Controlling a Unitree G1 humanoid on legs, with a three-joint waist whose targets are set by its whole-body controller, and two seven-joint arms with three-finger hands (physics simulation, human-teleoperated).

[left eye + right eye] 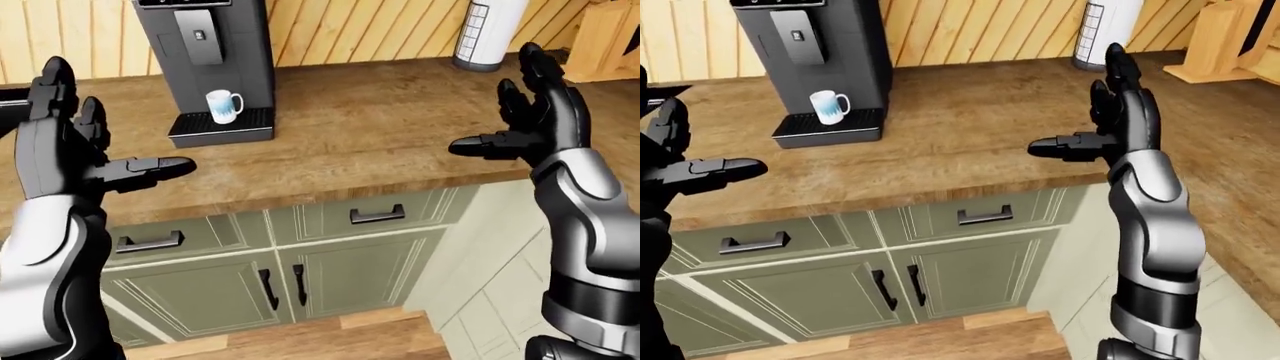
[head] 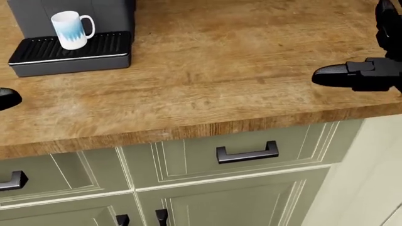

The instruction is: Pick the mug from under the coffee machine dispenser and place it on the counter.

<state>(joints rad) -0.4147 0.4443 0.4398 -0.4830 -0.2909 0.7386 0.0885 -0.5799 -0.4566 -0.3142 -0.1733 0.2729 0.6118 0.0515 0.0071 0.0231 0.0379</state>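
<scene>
Wood-plank wall backs a wooden surface over green cabinets. Left robot hand and right robot hand are both raised with fingers spread, holding nothing. White mug with blue marks stands upright on the coffee machine tray, well apart from both hands.

White ceramic mug with a jagged pale-blue band. Dark grey boxy coffee machine over a black ribbed drip tray. Warm brown wood-grain countertop. Sage-green panelled cabinets with black bar handles. Honey-toned slatted wooden wall. Glossy black three-finger hands, left and right, on silver-grey forearms.
</scene>
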